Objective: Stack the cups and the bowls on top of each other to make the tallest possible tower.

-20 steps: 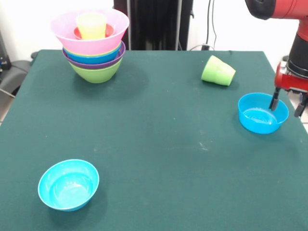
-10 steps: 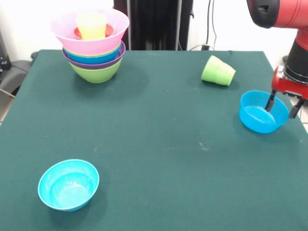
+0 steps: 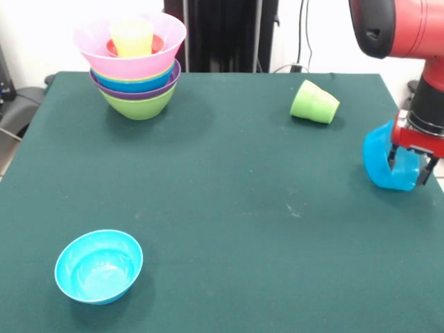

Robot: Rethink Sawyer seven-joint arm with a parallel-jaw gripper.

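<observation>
My gripper (image 3: 408,165) is at the table's right edge, open and pressed into a blue bowl (image 3: 383,165), which is tipped on its side. The tower (image 3: 135,66) stands at the far left: a lime green bowl (image 3: 137,104) at the base, purple, blue and green rims above it, and a pink bowl (image 3: 149,59) on top. A small red bowl (image 3: 158,44) and the yellow-orange cup (image 3: 132,36) sit inside the pink bowl. The light green cup (image 3: 314,102) lies on its side at the far right. A cyan bowl (image 3: 98,266) stands upright at the near left.
The green table (image 3: 229,194) ends just right of the gripper. The black pedestal (image 3: 222,35) stands behind the far edge, with cables beside it. The red arm (image 3: 395,24) comes down at the top right.
The gripper moved down, still open, tipped the blue bowl over and shifted it right. The bowl went from upright to tipped on its side.
</observation>
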